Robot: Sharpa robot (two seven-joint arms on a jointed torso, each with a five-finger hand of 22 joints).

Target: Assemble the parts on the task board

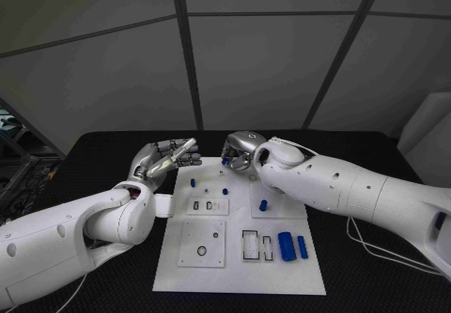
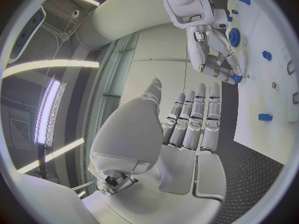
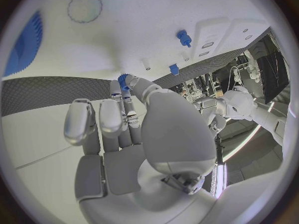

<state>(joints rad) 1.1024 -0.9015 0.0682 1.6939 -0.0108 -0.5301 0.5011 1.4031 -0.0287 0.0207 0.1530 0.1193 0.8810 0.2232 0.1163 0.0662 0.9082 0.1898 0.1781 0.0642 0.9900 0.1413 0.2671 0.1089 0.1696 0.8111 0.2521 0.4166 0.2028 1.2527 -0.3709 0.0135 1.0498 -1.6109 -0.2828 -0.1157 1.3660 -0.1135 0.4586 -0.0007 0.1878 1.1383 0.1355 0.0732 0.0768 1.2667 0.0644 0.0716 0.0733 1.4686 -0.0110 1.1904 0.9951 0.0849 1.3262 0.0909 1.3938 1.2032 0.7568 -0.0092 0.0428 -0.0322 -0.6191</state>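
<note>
The white task board [image 1: 240, 270] lies in the middle of the black table. My right hand [image 1: 240, 150] hovers at the board's far edge and pinches a small blue toothed part [image 3: 123, 80] between thumb and fingertips; the part [image 2: 237, 77] sits just above the board [image 2: 274, 94]. My left hand [image 1: 169, 158] is raised beside the board's far left corner with its fingers [image 2: 193, 117] straight, apart and holding nothing. A larger blue gear [image 3: 25, 45] lies on the board close to the right hand. Short blue pegs [image 1: 193, 182] [image 1: 225, 190] [image 1: 263, 205] stand on the far half.
Two long blue pieces [image 1: 287, 246] [image 1: 302, 246] lie at the board's near right beside rectangular slots [image 1: 251, 245]. A raised plate with round holes [image 1: 203, 242] occupies the near left. A cable [image 1: 376, 244] runs over the table right of the board.
</note>
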